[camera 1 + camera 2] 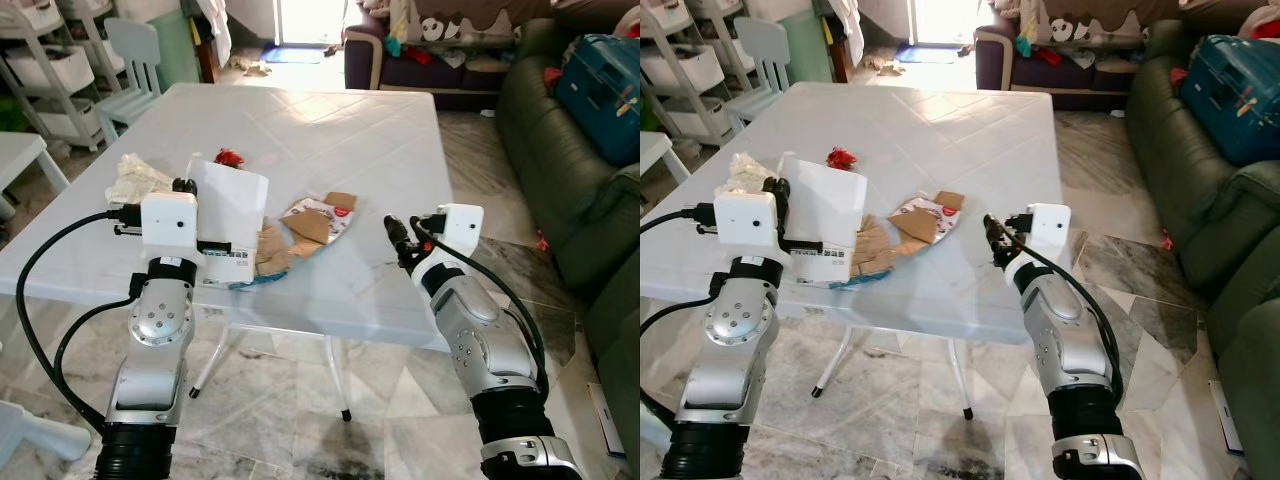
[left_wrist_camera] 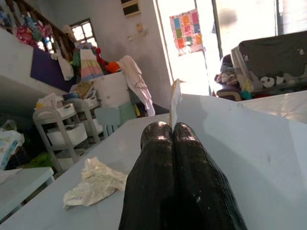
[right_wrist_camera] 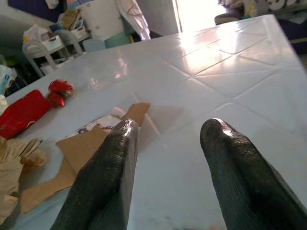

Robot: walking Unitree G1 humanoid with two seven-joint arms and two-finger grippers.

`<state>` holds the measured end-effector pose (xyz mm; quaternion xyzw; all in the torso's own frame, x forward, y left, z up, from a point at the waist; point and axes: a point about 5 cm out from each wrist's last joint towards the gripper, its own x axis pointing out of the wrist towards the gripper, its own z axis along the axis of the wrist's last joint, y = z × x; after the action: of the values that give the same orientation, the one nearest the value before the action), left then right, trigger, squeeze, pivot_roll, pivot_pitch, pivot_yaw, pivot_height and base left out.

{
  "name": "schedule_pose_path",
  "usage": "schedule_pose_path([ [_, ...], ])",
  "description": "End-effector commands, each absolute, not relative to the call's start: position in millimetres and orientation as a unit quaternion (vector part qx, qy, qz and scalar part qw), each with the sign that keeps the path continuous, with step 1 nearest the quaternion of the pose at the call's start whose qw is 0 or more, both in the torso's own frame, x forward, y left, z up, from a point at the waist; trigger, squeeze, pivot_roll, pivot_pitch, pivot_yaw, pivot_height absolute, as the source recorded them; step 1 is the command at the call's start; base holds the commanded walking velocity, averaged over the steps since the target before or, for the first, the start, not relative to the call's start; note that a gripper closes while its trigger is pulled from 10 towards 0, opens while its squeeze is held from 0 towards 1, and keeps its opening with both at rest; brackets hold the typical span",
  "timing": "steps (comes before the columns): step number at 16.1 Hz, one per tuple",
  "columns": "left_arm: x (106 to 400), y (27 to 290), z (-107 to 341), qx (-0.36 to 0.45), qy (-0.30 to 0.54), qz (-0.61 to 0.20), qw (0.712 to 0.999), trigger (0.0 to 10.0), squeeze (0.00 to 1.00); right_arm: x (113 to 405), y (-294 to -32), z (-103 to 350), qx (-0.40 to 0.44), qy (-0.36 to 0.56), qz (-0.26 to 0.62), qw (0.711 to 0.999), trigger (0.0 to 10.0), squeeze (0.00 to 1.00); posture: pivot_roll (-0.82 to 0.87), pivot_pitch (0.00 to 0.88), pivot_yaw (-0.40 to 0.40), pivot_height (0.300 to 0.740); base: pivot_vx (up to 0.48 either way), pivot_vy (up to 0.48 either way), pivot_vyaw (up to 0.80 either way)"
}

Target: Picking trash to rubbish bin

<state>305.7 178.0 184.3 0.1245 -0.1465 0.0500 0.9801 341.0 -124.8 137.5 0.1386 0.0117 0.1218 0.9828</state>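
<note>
A white paper bag (image 1: pixel 235 210) stands at the front left of the white table (image 1: pixel 330 120), with my left gripper (image 1: pixel 184 187) shut on its upper edge. In the left wrist view the thin white edge (image 2: pixel 174 98) sticks up between the closed fingers (image 2: pixel 156 143). Brown cardboard pieces and a printed wrapper (image 1: pixel 322 218) lie beside the bag, with crumpled brown paper (image 1: pixel 271 250) in front of them. A crumpled white tissue (image 1: pixel 135 178) and a small red wrapper (image 1: pixel 230 157) lie behind the bag. My right gripper (image 1: pixel 393 232) hovers open at the table's front right, right of the cardboard (image 3: pixel 91 143).
A dark green sofa (image 1: pixel 570 190) with a blue suitcase (image 1: pixel 600 85) stands close on the right. White shelves (image 1: pixel 50 70) and a pale small chair (image 1: pixel 135 60) stand at the left. Another sofa (image 1: pixel 420 50) lies beyond the table. The floor is marble tile (image 1: pixel 290 400).
</note>
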Motion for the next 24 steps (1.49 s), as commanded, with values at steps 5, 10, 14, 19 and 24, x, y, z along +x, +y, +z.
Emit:
schedule_pose_path([
  [5, 308.0, 177.2, 187.0, 0.119, -0.147, 0.052, 0.981, 10.0, 0.0, 342.3, -130.7, 144.8, 0.137, -0.002, 0.111, 0.984, 10.0, 0.0, 0.04, 0.049, 0.014, 0.74, 0.0, 0.0, 0.0],
  [10, 308.3, 182.3, 185.9, 0.13, -0.141, 0.07, 0.979, 10.0, 0.0, 343.0, -127.3, 149.0, 0.148, -0.01, 0.127, 0.981, 10.0, 1.0, 0.04, 0.05, 0.013, 0.74, 0.0, 0.0, 0.0],
  [14, 307.3, 191.2, 186.1, 0.147, -0.139, 0.097, 0.975, 10.0, 0.0, 345.5, -115.1, 155.9, 0.157, -0.015, 0.177, 0.972, 10.0, 1.0, 0.05, 0.056, 0.007, 0.74, 0.0, 0.0, 0.0],
  [19, 292.2, 191.1, 182.4, 0.171, -0.143, 0.081, 0.972, 10.0, 0.0, 358.0, -92.7, 163.8, 0.18, -0.015, 0.257, 0.949, 10.0, 1.0, 0.11, 0.07, -0.015, 0.74, 0.0, 0.0, 0.0],
  [24, 262.0, 203.5, 165.7, 0.193, -0.113, 0.087, 0.971, 10.0, 0.0, 374.0, -77.7, 162.3, 0.106, -0.014, 0.279, 0.954, 10.0, 1.0, 0.19, 0.102, -0.038, 0.74, 0.0, 0.0, 0.0],
])
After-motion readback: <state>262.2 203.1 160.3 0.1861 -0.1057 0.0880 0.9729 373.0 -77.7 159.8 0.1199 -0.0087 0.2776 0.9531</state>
